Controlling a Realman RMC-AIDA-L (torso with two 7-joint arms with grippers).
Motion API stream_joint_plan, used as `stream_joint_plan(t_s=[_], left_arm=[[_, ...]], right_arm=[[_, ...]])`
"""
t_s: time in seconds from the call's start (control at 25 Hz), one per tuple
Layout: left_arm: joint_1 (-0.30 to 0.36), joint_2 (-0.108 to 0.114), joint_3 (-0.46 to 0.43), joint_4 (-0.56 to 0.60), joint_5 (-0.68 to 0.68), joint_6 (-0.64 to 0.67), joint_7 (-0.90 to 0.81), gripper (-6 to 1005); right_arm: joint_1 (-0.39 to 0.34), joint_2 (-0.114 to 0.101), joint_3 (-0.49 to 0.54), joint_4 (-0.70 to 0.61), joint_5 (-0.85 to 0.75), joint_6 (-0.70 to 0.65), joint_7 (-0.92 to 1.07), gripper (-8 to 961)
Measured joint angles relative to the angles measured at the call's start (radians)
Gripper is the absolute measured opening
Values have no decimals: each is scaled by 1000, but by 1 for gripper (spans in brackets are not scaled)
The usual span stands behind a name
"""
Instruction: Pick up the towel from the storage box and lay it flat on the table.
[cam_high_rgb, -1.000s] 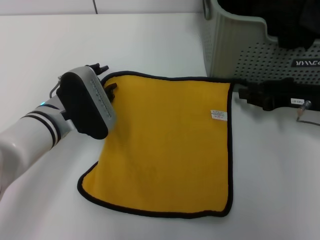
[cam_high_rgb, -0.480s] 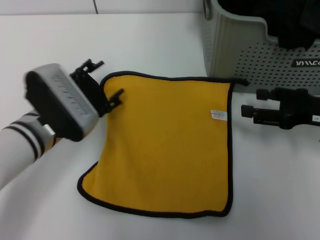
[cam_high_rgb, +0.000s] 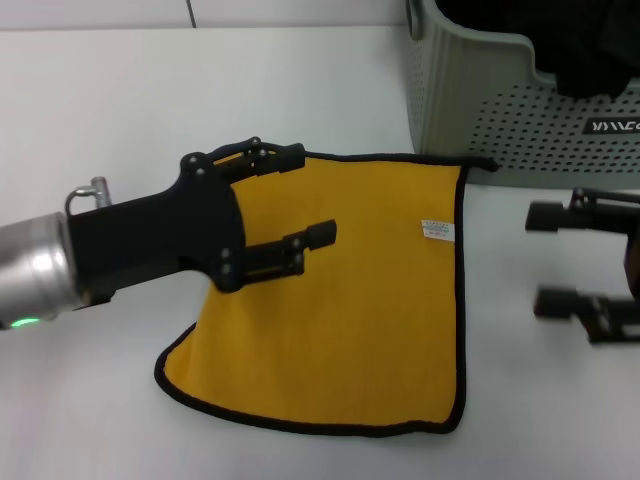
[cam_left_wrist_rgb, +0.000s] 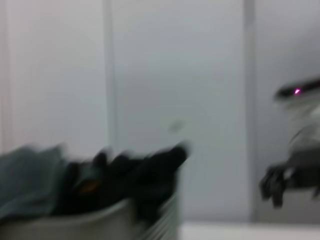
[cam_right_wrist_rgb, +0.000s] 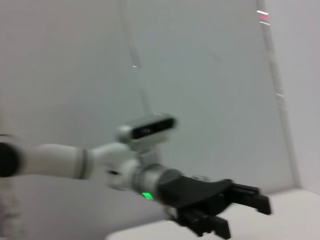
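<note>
1. Since a second ago both arms have backed off the towel (cam_high_rgb: 335, 290): the left pincer (cam_high_rgb: 305, 195) was down at the cloth's far left corner and now hangs above that side, rolled over so its two fingers point toward the robot's right; the right pincer (cam_high_rgb: 555, 258) has slid off to the right, away from the cloth's edge.
2. Left pincer is released, fingers spread wide, nothing between them.
3. Right pincer same deal, spread apart and empty, over bare worktop (cam_high_rgb: 250, 90) just in front of the storage box (cam_high_rgb: 520, 110).
4. Towel's lying flat on the worktop, basically square, black trim all round, little white label (cam_high_rgb: 437, 230) near the right edge. Near left corner is a bit rounded in.
5. Its far right corner sits right at the foot of the storage box.
6. Box still has dark fabric (cam_high_rgb: 580, 45) piled in it.
7. Right wrist view catches the left pincer (cam_right_wrist_rgb: 235, 207) with its fingers apart.
</note>
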Motion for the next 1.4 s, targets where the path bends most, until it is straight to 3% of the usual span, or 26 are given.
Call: stream_joint_plan(t_s=[0.12, 0.4, 1.4], left_arm=[[-52, 11, -68, -79, 3, 156, -25, 750], [-63, 19, -77, -90, -1, 330, -45, 745], [-66, 16, -98, -99, -9, 411, -38, 740]], right_arm=[[13, -4, 13, -4, 10, -98, -26, 734], [33, -14, 46, -5, 14, -231, -48, 730], [41, -10, 44, -4, 2, -265, -109, 726]])
